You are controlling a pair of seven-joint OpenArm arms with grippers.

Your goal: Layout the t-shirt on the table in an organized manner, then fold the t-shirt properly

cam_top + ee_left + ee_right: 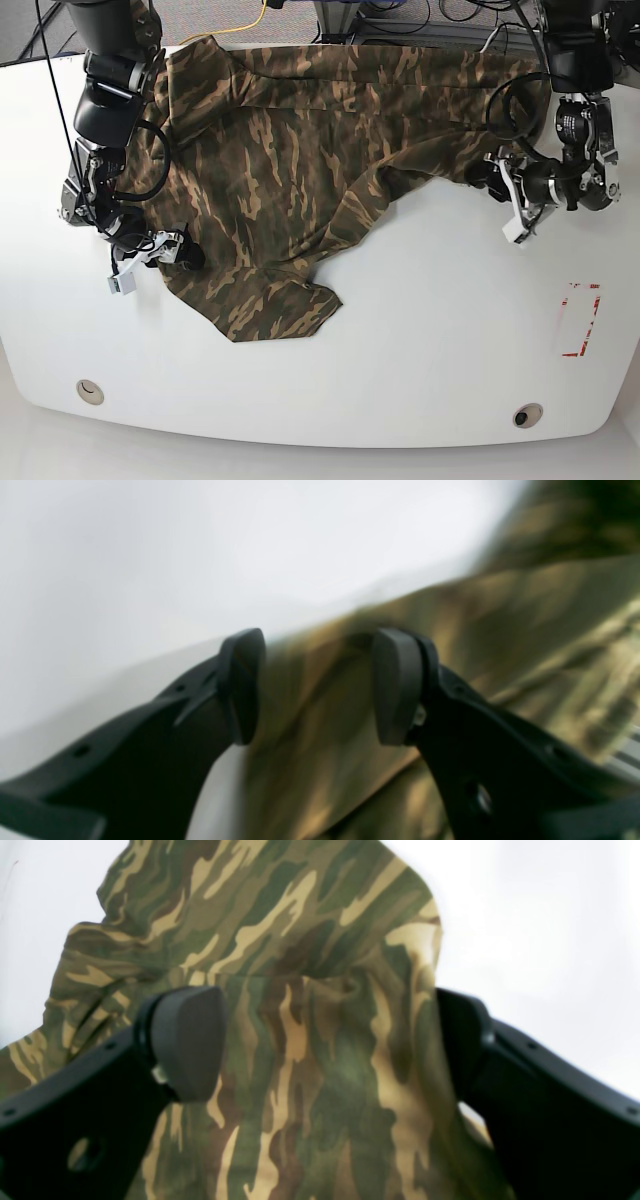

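Note:
The camouflage t-shirt [290, 170] lies crumpled across the far half of the white table [420, 340], with one flap reaching toward the front. My right gripper [188, 253] is at the shirt's left edge. In the right wrist view it [325, 1040] stands open, with a raised fold of t-shirt [300, 940] between its fingers. My left gripper [490, 180] is at the shirt's right edge. The left wrist view is blurred; there it [317, 685] is open over the edge of the t-shirt [525, 630], with bare table [150, 555] to the left.
A red-marked rectangle [580, 320] sits near the table's right edge. Two round grommet holes [90, 391] [527, 414] lie near the front edge. Cables [260, 15] and equipment stand beyond the far edge.

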